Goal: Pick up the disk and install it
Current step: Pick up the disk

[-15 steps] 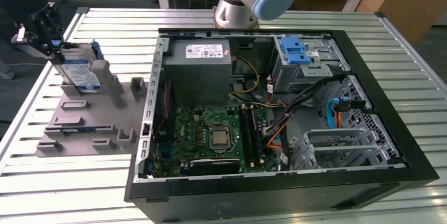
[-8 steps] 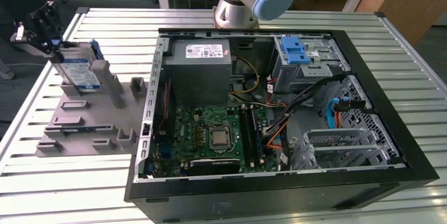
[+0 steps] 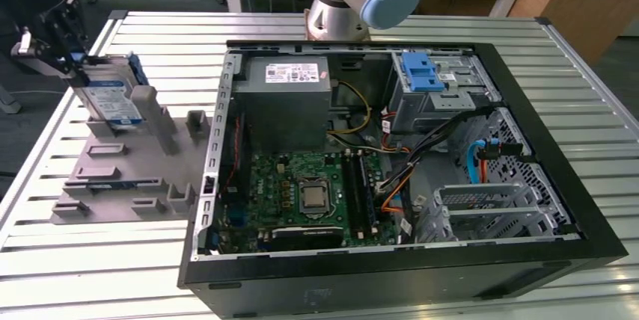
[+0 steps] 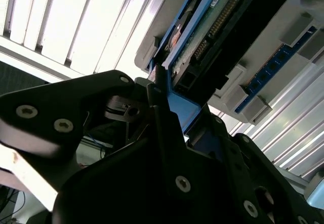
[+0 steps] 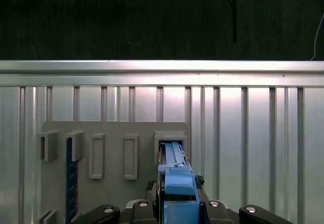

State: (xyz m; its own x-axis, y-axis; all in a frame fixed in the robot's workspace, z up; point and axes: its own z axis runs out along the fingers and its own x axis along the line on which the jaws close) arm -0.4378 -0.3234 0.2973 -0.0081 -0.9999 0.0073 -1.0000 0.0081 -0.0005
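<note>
At the exterior view's left, above the grey rack on the slatted counter, my claw pinches the blue bracket of the disk, which stands upright in the rack, well apart from the open computer case.

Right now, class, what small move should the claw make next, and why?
Probably lift straight up. The claw appears closed on the disk, which stands upright in the grey holder slot, so a sideways pull could jam it.
</note>
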